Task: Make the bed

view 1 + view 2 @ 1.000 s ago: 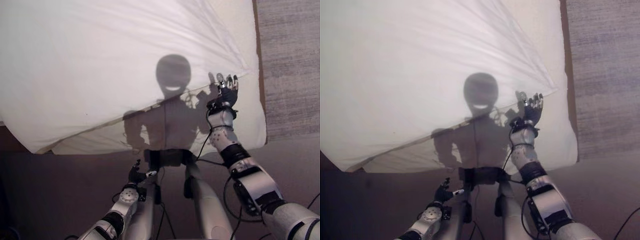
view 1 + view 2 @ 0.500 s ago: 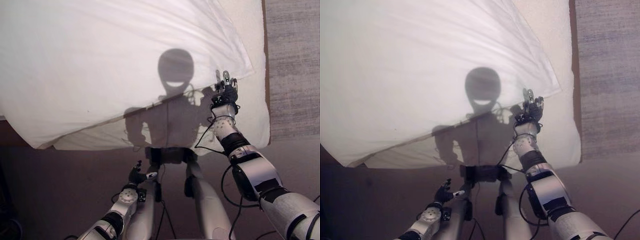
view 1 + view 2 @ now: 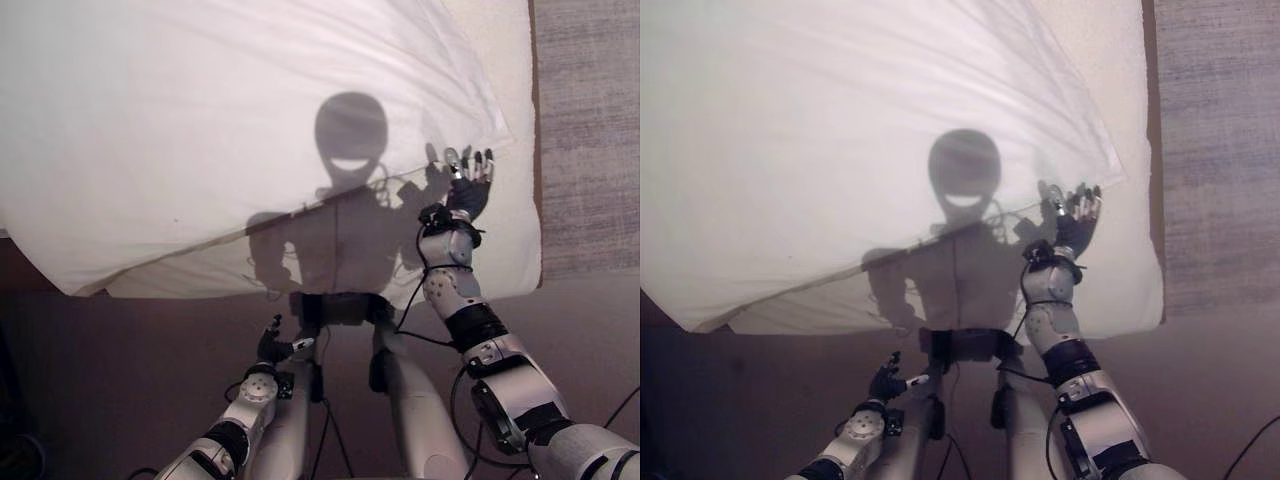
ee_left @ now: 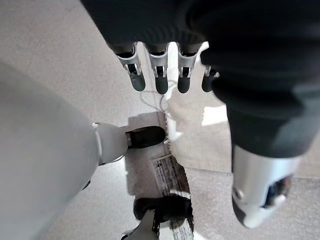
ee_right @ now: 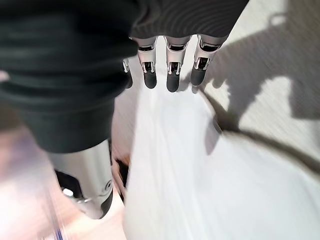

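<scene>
A white blanket (image 3: pixel 200 120) lies askew across the bed, its near edge running diagonally over the cream sheet (image 3: pixel 505 240). The blanket's near right corner (image 3: pixel 497 135) points to the bed's right side. My right hand (image 3: pixel 468 190) is held up just short of that corner, open, with straight spread fingers and nothing in it. In the right wrist view its fingers (image 5: pixel 172 75) reach over the blanket (image 5: pixel 200 190) and the sheet (image 5: pixel 280 90). My left hand (image 3: pixel 270 347) hangs low before the bed, open and idle, fingers (image 4: pixel 160 75) over the floor.
A grey carpet (image 3: pixel 590 130) runs along the bed's right side past a brown strip of bed frame (image 3: pixel 535 120). Dark floor (image 3: pixel 100 380) lies in front of the bed. At the near left the blanket overhangs the bed's corner (image 3: pixel 70 290).
My right hand has turned from edge-on to flat with fingers spread, and has moved a little right towards the blanket's corner. The left hand has stayed put.
</scene>
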You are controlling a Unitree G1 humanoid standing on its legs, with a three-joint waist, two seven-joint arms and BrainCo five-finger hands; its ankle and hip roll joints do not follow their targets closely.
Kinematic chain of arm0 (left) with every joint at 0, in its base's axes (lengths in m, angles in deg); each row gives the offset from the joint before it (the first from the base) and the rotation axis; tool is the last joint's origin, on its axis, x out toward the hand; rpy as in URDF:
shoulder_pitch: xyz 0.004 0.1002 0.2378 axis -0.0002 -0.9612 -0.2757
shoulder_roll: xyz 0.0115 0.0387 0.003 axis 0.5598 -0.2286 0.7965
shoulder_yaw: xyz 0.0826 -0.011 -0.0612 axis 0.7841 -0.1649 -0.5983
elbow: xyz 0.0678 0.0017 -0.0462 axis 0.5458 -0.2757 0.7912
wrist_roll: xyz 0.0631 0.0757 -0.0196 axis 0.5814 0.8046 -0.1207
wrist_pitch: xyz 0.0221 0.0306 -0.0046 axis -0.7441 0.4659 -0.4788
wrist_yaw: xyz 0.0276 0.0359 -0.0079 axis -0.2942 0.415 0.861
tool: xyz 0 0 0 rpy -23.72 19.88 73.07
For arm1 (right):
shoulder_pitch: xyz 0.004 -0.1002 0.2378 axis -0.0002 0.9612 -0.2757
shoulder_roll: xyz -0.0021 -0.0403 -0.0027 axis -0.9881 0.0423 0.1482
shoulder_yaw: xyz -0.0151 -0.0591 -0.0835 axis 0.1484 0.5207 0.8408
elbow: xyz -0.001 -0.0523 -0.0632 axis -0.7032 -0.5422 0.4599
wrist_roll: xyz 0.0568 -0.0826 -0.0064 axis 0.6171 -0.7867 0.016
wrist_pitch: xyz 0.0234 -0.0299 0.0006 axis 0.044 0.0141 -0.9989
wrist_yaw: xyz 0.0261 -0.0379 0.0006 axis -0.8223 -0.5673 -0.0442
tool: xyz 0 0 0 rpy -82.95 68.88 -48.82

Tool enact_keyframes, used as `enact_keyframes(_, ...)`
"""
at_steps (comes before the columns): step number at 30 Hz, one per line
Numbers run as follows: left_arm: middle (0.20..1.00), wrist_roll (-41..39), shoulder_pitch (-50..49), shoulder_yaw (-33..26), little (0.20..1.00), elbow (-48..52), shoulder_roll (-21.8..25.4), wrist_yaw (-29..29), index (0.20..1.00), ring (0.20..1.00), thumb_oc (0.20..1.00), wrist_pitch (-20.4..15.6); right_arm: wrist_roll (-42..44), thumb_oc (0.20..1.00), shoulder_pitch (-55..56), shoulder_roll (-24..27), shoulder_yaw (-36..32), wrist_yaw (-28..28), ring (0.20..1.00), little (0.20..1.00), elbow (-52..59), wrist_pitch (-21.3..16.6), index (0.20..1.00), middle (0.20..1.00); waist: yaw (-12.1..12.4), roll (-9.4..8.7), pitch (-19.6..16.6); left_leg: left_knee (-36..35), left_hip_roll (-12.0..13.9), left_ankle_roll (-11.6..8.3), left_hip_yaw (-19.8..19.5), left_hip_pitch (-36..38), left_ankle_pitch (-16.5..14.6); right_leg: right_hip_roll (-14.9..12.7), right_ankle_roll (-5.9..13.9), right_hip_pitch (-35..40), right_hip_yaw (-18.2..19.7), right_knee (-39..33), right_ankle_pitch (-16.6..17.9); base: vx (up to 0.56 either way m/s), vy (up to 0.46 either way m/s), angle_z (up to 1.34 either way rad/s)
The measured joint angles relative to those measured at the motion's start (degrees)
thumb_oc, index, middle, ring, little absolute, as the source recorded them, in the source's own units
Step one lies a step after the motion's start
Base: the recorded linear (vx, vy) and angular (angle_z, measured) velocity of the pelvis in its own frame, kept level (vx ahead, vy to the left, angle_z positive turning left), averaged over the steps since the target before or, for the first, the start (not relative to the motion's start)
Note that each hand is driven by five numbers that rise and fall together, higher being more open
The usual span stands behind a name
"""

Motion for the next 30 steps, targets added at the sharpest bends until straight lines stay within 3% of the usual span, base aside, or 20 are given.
enact_keyframes(9,1.000,-0.1,0.0,0.1,1.000,-0.2,-0.3,-0.1,1.000,1.000,1.000,-0.1,7.1,1.000,0.2,-1.3,0.9,-3.7,1.000,1.000,-8.2,-0.8,1.000,1.000,0.0,0.00,0.0,0.0,-0.1,0.03,0.1,0.0,0.0,-0.1,0.18,-0.1,0.2,0.0,0.1,0.00,0.000,0.00)
enact_keyframes(16,1.000,-0.1,0.0,0.0,1.000,-0.2,-0.3,-1.4,1.000,1.000,1.000,-0.1,11.9,1.000,0.3,0.1,4.0,-12.7,1.000,1.000,-9.9,3.3,1.000,1.000,0.1,-0.01,0.0,0.0,0.0,0.03,0.1,0.0,0.0,0.0,0.18,-0.1,0.1,0.0,0.1,0.00,0.000,0.00)
enact_keyframes(22,1.000,-0.3,0.0,0.0,1.000,-0.3,0.0,-3.6,1.000,1.000,1.000,-0.1,23.9,1.000,-1.2,1.6,4.8,-22.3,1.000,1.000,-13.3,4.7,1.000,1.000,0.1,-0.02,0.0,0.0,0.0,0.03,0.0,-0.2,0.0,0.0,0.18,-0.1,0.0,0.0,0.1,0.00,0.000,0.00)
enact_keyframes(30,1.000,-0.5,0.0,0.0,1.000,-0.2,0.3,-5.9,1.000,1.000,1.000,0.0,30.7,1.000,-2.2,3.2,5.4,-27.6,1.000,1.000,-13.8,5.9,1.000,1.000,0.2,-0.01,0.0,0.2,0.0,0.04,-0.7,-0.8,0.1,-0.1,0.18,-0.5,-0.4,0.0,0.1,0.00,0.000,0.01)
